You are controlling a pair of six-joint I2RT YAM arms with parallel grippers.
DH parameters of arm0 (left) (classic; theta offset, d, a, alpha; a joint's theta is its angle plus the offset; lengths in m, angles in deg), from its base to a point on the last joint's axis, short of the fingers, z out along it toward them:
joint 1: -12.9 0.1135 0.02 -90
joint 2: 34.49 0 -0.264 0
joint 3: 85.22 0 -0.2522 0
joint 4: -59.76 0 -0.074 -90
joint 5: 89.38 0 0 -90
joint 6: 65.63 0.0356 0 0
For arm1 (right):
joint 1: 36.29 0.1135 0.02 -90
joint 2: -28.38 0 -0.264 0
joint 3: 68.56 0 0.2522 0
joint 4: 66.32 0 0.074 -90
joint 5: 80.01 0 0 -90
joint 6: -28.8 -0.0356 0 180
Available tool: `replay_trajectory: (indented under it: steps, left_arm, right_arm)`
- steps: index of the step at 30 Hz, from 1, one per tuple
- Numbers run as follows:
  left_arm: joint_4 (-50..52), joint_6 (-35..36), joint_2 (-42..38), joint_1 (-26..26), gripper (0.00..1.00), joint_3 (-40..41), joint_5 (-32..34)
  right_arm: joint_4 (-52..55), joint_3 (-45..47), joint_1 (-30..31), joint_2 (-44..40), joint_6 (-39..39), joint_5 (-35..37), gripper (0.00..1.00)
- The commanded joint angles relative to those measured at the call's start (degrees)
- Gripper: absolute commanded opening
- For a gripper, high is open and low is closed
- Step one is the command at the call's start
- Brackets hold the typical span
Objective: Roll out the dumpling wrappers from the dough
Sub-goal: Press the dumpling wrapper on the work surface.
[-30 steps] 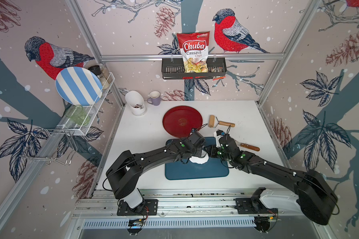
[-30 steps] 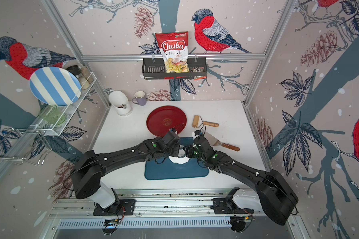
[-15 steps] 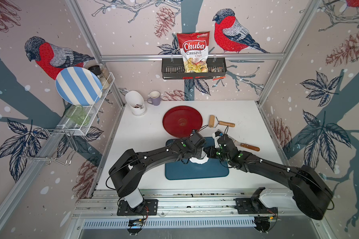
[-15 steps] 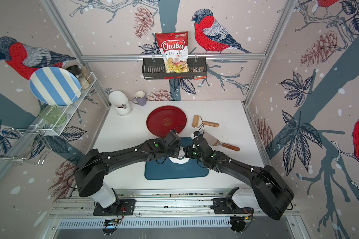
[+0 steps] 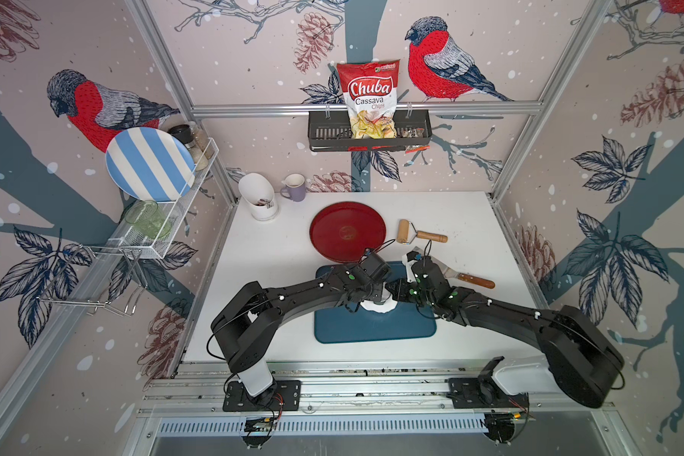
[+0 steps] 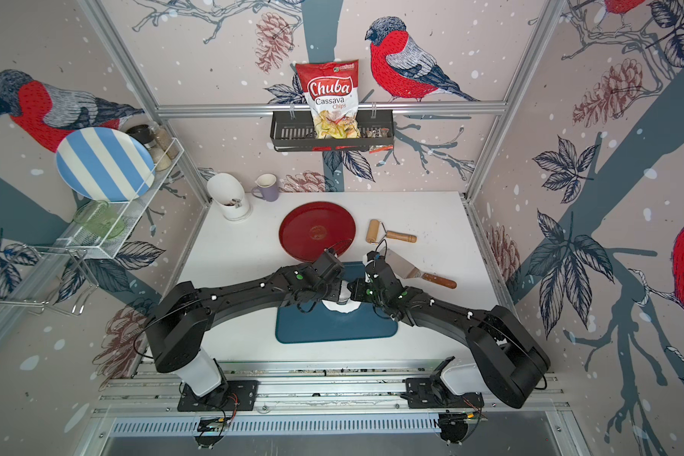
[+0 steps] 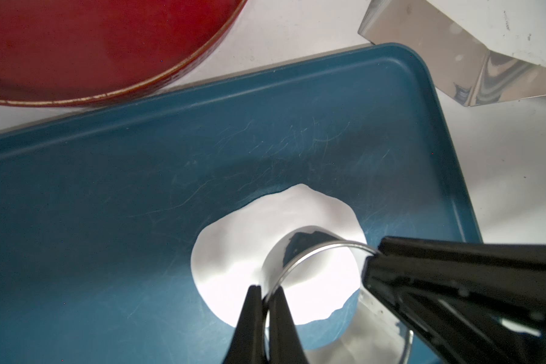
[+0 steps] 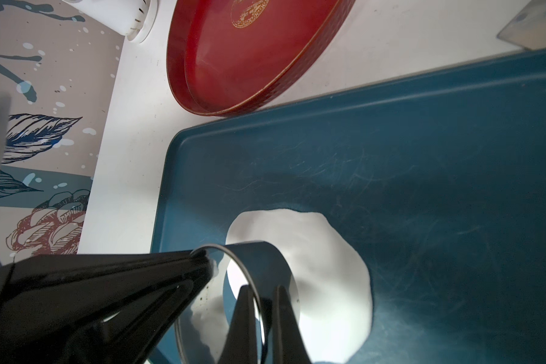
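Note:
The dough (image 7: 234, 252) lies as a flat, irregular white sheet on the blue tray (image 7: 108, 189); it also shows in both top views (image 5: 378, 307) (image 6: 338, 307). A metal ring cutter (image 7: 300, 249) is held above the dough. My left gripper (image 7: 267, 290) is shut on one side of the cutter's rim. My right gripper (image 8: 262, 290) is shut on the opposite side of the ring cutter (image 8: 265, 261). The two grippers meet tip to tip over the tray (image 5: 372, 329). No dumpling wrappers are in view.
A red plate (image 5: 346, 231) sits just behind the tray. A wooden roller (image 5: 403, 231) and a metal spatula (image 5: 451, 272) lie to the right. A white holder (image 5: 259, 197) and a purple mug (image 5: 295, 187) stand at the back left.
My right gripper's jaws have closed onto the ring cutter's rim. Both arms have shifted only slightly over the tray.

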Motion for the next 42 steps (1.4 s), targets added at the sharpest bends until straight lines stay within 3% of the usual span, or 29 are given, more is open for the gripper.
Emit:
replay_trajectory:
  steps: [1, 42]
  left_arm:
    - [-2.57, 0.37, 0.34, 0.52, 0.0, 0.88, 0.07]
    - [-6.48, 0.9, 2.82, 1.84, 0.0, 3.78, -2.03]
  right_arm:
    - [-1.78, -0.13, -0.28, 1.46, 0.6, 0.02, 0.0]
    - [-1.72, -1.01, -1.96, 6.6, 1.6, -2.8, 0.0]
